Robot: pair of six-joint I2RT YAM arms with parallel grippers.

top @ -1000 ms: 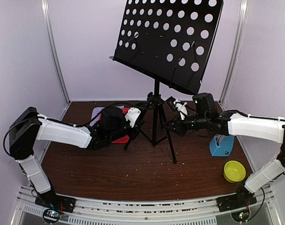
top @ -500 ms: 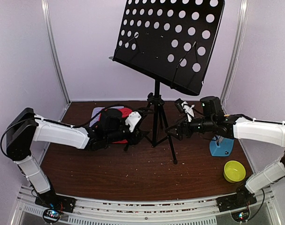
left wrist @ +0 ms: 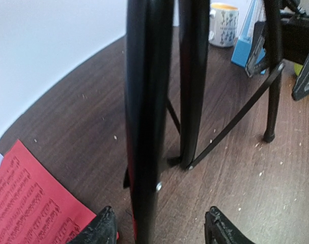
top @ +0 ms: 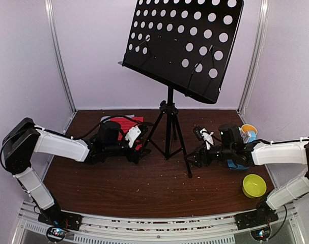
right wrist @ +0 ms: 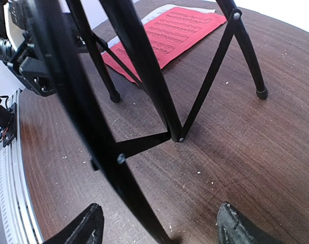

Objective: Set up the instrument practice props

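The black perforated music stand stands upright on its tripod legs at mid-table. My left gripper is low by the left leg and open. In the left wrist view, that leg runs between the spread fingers of the left gripper, untouched. My right gripper is open at the right front leg, which crosses between the wide fingers of the right gripper. The red music sheet lies flat behind the left arm, over the white sheet. The blue metronome sits behind the right arm.
A white mug stands at the back right next to the metronome. A small yellow bowl sits near the front right. Purple walls close in on three sides. Crumbs dot the wooden table.
Both grippers have opened off the tripod legs. The left arm has drawn back leftward and the right arm rightward and lower. The stand stays upright.
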